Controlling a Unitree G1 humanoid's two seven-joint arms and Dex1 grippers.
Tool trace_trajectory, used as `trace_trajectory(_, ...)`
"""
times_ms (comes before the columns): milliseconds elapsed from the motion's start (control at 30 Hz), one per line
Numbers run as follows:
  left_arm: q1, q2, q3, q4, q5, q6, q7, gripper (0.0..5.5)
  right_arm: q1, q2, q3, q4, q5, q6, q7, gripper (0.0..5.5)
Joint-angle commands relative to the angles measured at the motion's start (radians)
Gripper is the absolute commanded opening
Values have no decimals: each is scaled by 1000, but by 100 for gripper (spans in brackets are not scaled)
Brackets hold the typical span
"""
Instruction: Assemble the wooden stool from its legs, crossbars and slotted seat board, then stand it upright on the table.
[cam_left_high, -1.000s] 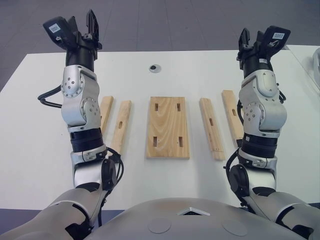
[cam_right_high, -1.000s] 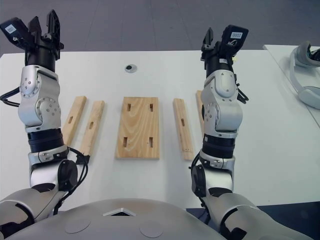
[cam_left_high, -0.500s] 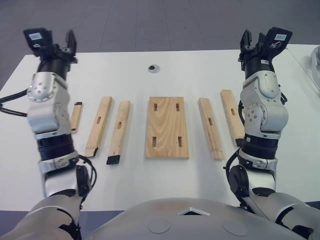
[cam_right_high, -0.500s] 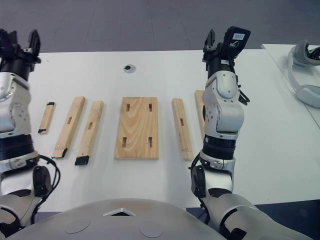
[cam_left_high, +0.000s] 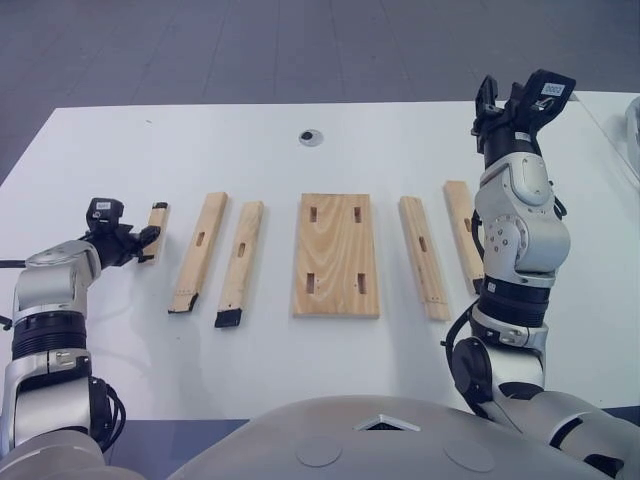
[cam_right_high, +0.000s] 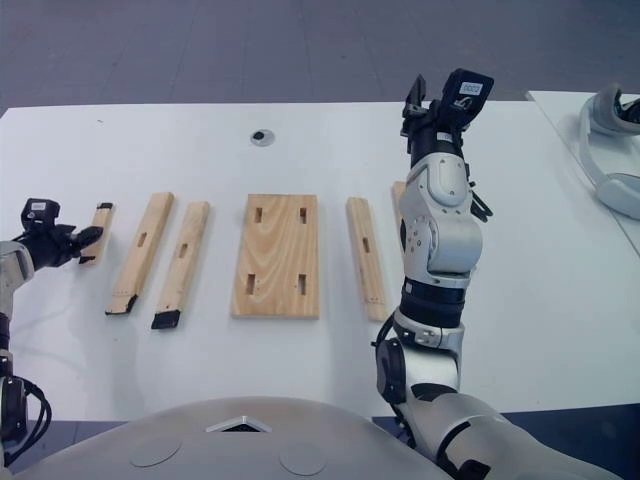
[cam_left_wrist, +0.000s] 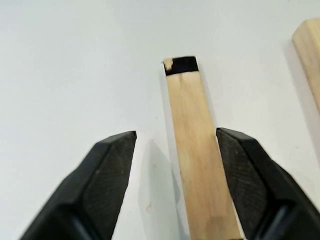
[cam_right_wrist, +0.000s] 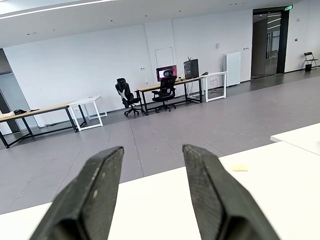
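Observation:
The slotted seat board (cam_left_high: 336, 255) lies flat at the table's middle. Two long wooden legs (cam_left_high: 203, 250) (cam_left_high: 241, 262) lie to its left and two more (cam_left_high: 423, 257) (cam_left_high: 463, 243) to its right. A short crossbar (cam_left_high: 155, 218) with a black end lies at the far left. My left gripper (cam_left_high: 140, 240) is low on the table at the crossbar's near end. In the left wrist view the gripper (cam_left_wrist: 176, 135) is open with its fingers on either side of the crossbar (cam_left_wrist: 192, 150). My right gripper (cam_left_high: 505, 100) is raised high over the table's right side, open and holding nothing (cam_right_wrist: 152, 150).
A round grommet (cam_left_high: 311, 137) sits in the white table (cam_left_high: 330, 360) behind the seat board. A white and grey device (cam_right_high: 612, 120) lies on a separate table at the far right. Bare tabletop stretches in front of the parts.
My left arm has swung out to the left and come down from its raised pose, so its open gripper now straddles the short crossbar. The right arm has barely shifted.

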Motion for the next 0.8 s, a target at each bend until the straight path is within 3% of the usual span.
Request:
trace_trajectory(33, 42, -41, -19, 34, 0, -14, -20, 294, -13, 3, -1, -7, 4, 21, -4, 222)
trace_trajectory(133, 52, -56, -23, 69, 4, -29, -15, 294, -15, 3, 2, -6, 3, 23, -2, 222)
trace_trajectory(500, 125, -55, 0, 134, 6, -46, -14, 130, -13, 2, 3, -20, -8, 27, -13, 222)
trace_trajectory(667, 93, -64, 5, 124, 7, -75, 5, 130, -20, 0, 0, -14, -4, 33, -10, 222)
trace_trajectory(800, -128, -83, 155, -46, -104, -232, 89, 130, -26, -5, -9, -11, 2, 41, -6, 222)
